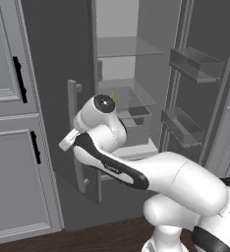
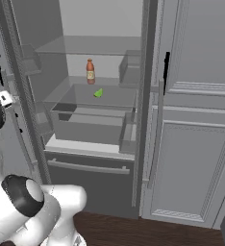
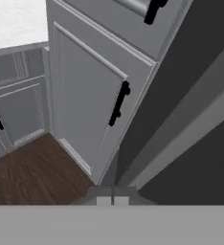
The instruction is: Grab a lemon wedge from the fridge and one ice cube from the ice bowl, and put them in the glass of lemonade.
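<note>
The fridge [image 1: 58,54] stands with both doors open, its glass shelves bare to view. A tiny green lemon wedge [image 2: 98,93] lies on the middle shelf, and its tip peeks above my arm [image 1: 112,95]. My gripper [image 3: 113,201] is shut, fingertips pressed together with nothing between them. It points down along the open left door, beside its long light grey handle [image 1: 75,138] and apart from it. The ice bowl, the ice cube and the glass of lemonade are out of view.
An orange bottle [image 2: 90,71] stands at the back of the wedge's shelf. Door bins [image 1: 195,64] hang on the right door. Panelled grey cabinets with black handles flank the fridge [image 1: 9,172] [image 2: 191,158]. Dark wood floor [image 3: 28,172] lies below.
</note>
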